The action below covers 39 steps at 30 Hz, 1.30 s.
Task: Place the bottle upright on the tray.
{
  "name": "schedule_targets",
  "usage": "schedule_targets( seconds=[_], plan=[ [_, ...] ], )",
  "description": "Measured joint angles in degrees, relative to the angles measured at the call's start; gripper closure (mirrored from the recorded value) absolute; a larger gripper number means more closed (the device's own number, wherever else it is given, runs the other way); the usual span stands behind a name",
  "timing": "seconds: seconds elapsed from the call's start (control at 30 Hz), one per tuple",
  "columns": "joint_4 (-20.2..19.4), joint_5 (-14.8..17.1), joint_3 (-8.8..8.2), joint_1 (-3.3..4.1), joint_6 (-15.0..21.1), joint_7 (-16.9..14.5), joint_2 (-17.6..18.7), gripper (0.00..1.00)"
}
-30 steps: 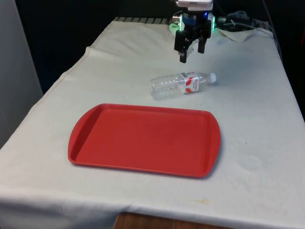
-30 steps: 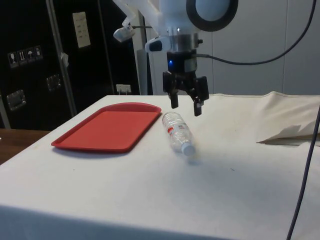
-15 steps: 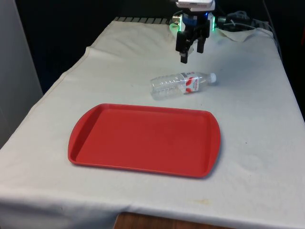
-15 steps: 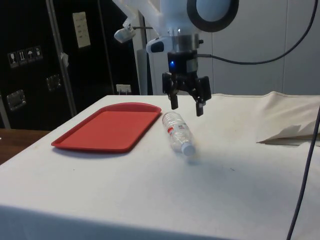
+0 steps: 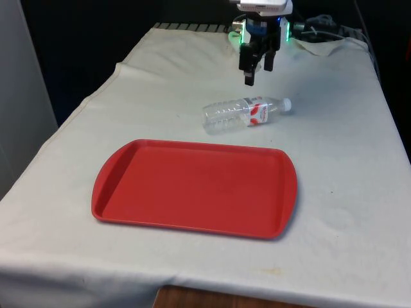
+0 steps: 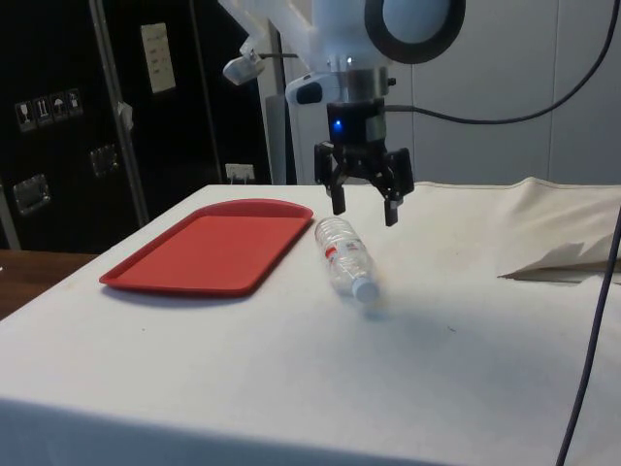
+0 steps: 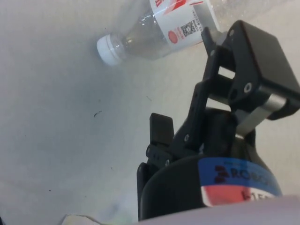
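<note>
A clear plastic bottle [image 5: 247,111] with a red-and-white label and a white cap lies on its side on the white cloth, just beyond the far edge of the red tray [image 5: 192,186]. The tray [image 6: 209,248] has nothing on it. My gripper [image 5: 255,72] hangs open in the air above and slightly beyond the bottle, holding nothing. In the side view the gripper [image 6: 365,212] is above the bottle [image 6: 346,256], fingers spread and pointing down. The wrist view has the bottle [image 7: 164,28] lying past the fingertips [image 7: 161,125], its cap pointing away from the tray.
Cables and a bunched fold of cloth [image 5: 327,38] lie at the far end on the front view's right. The same raised fold [image 6: 563,257] sits to the right of the bottle in the side view. A black cable [image 6: 592,359] hangs down near it.
The gripper has turned about its vertical axis, so its fingers look closer together in the front view and wider apart in the side view. Bottle and tray have not moved.
</note>
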Motion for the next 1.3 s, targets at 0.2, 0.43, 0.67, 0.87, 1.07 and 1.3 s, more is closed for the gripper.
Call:
schedule_targets(
  seconds=[0.2,0.43,0.67,0.87,1.07,1.3],
  plan=[
    [-0.11,0.0,0.0,0.0,0.06,-2.06,0.0,0.0],
    [-0.17,0.0,0.0,0.0,0.29,-3.9,0.23,0.0],
    [-0.17,0.0,0.0,0.0,0.34,-6.02,0.23,0.0],
    [-0.17,0.0,0.0,0.0,0.34,-7.39,0.29,0.0],
    [-0.23,0.0,0.0,0.0,0.52,-9.34,0.4,0.0],
    [-0.46,0.0,0.0,0.0,0.74,-11.23,0.4,0.0]
  ],
)
